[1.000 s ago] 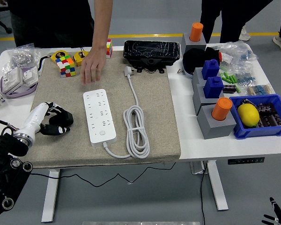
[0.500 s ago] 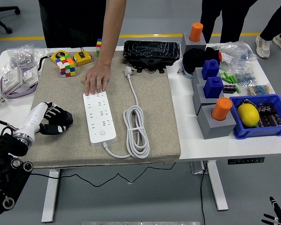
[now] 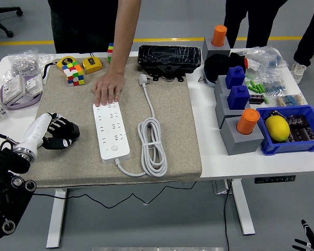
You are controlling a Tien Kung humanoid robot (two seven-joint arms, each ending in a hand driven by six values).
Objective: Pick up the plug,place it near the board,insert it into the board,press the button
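Surface: white table (image 3: 220, 157) with a beige mat (image 3: 183, 130) covering its left part.
Room: grey floor, a yellow line at the far side.
Board (image 3: 111, 131): flat on the mat.
Plug (image 3: 143, 79): at the mat's far edge, cord coiled beside the board.
Person's hand (image 3: 107, 89): resting on the board's far end.
Left hand (image 3: 61, 134): on the mat, left of the board, fingers curled, holding nothing.

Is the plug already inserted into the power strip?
No, the plug lies loose on the mat beyond the power strip, whose sockets are all empty.
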